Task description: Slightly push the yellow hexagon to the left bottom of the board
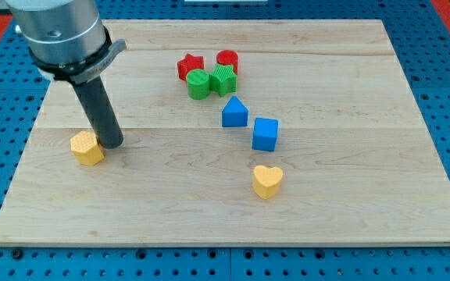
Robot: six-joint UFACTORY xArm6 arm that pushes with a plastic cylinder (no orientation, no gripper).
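Observation:
The yellow hexagon (87, 147) lies on the wooden board (342, 211) near the view's left edge, a little below mid-height. My tip (112, 143) stands just to the right of it, touching or almost touching its right side. The dark rod rises from there to the arm's grey body at the view's top left.
A yellow heart (267, 180) lies right of centre, lower down. A blue triangular block (234, 112) and a blue cube (265, 133) sit near the middle. A red star (190, 65), a red cylinder (226, 60), a green cylinder (198, 84) and a green star (223, 80) cluster at the top centre.

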